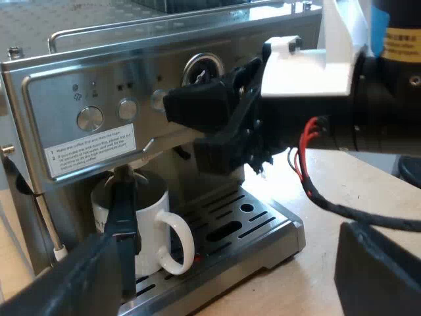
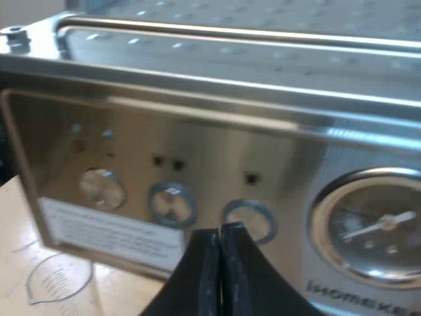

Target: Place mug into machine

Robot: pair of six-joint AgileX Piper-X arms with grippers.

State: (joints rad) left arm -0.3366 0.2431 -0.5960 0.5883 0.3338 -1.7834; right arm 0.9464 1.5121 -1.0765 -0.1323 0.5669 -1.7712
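Closest in, the left gripper [image 1: 227, 270] hangs low before the espresso machine [image 1: 66, 85], its two black fingers [image 1: 59, 283] spread wide with nothing between them. Just beyond them the white mug [image 1: 152, 207] stands upright on the slotted drip tray [image 1: 263, 227] under the brew head, its loop handle turned outward. The dark handle [image 1: 122, 220] of the metal holder juts out in front of the mug. Higher up, the right gripper [image 2: 219, 232] is at the machine's steel front panel, fingers pressed together on nothing, tips close by a round button [image 2: 247, 217] beside the pressure gauge [image 2: 378, 230]; I can't tell whether they touch it
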